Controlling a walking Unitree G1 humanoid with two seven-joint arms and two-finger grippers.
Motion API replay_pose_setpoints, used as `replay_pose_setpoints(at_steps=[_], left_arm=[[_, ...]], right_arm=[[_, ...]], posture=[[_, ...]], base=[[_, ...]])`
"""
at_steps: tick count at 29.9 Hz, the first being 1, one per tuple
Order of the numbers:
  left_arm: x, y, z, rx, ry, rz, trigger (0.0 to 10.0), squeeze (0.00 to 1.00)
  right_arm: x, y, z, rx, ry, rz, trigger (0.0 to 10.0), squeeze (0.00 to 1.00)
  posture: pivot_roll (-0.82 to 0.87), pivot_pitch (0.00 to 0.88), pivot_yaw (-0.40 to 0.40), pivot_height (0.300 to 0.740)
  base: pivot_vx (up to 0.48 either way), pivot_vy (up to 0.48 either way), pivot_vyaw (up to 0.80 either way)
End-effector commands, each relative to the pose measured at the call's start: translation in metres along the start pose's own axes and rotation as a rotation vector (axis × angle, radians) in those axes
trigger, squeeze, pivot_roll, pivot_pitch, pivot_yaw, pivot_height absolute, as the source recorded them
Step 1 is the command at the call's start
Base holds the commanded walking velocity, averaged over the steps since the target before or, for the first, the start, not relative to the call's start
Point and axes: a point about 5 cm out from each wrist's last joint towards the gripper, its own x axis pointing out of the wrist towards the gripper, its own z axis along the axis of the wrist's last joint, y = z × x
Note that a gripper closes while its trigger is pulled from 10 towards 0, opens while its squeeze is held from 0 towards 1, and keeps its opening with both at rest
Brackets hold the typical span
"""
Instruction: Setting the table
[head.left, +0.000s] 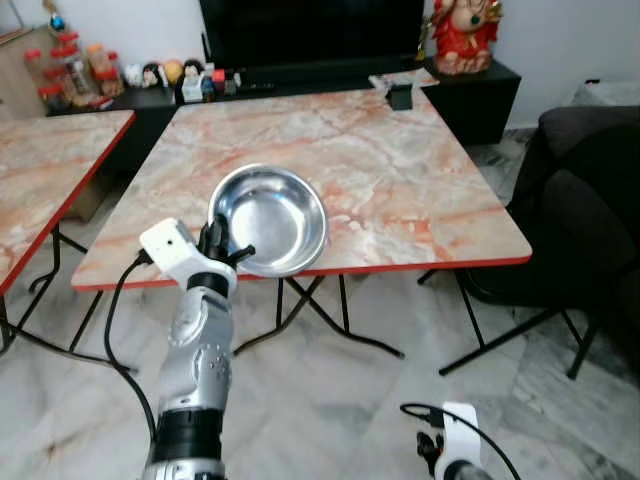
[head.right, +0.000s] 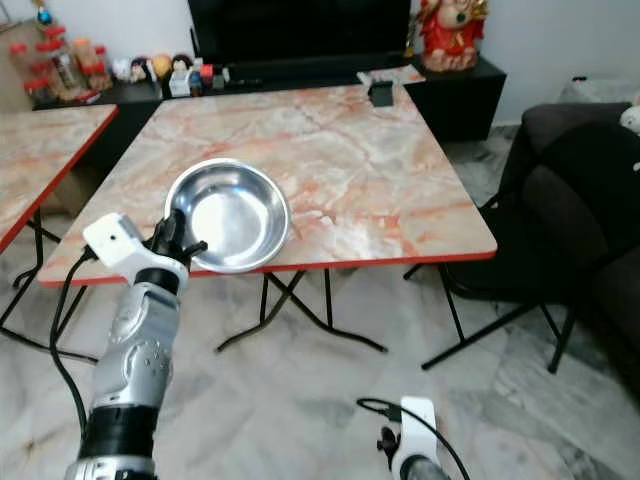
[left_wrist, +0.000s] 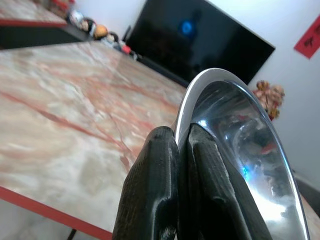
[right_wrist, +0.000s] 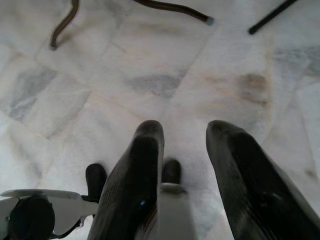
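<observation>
left tool (left_wrist: 181, 145) pinches steel bowl (head.left: 268, 220) rim — right tool (right_wrist: 184, 150) parted, idle above floor.

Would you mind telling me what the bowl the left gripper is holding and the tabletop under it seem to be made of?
The bowl, pinched at its rim by the left gripper, looks like polished metal, probably stainless steel: it is silvery and mirrors the room. The table has a glossy top with a pink-orange marble pattern and a red edge; whether that is real stone or a printed laminate cannot be told. Its legs look like thin dark metal.
</observation>
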Motion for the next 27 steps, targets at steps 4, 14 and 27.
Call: replay_pose_setpoints(at_steps=[4, 14, 27], left_arm=[[0.0017, -0.0047, 0.0034, -0.021, -0.026, -0.012, 10.0, 0.00], [0.0022, -0.0037, 0.0039, -0.018, -0.026, -0.009, 10.0, 0.00], [0.0027, -0.0040, 0.0037, -0.008, -0.014, -0.026, 10.0, 0.00]], right_arm=[[0.0011, 0.0018, 0.0056, -0.023, -0.020, 0.011, 10.0, 0.00], [0.0011, 0.0014, 0.0052, 0.004, -0.019, 0.003, 10.0, 0.00], [0.0008, 0.0030, 0.0020, 0.012, -0.010, -0.002, 10.0, 0.00]], posture=[[-0.13, 0.000, 0.036, 0.740], [-0.13, 0.000, 0.035, 0.740], [-0.13, 0.000, 0.055, 0.740]], base=[[0.319, 0.000, 0.00], [0.337, 0.000, 0.04], [0.338, 0.000, 0.00]])
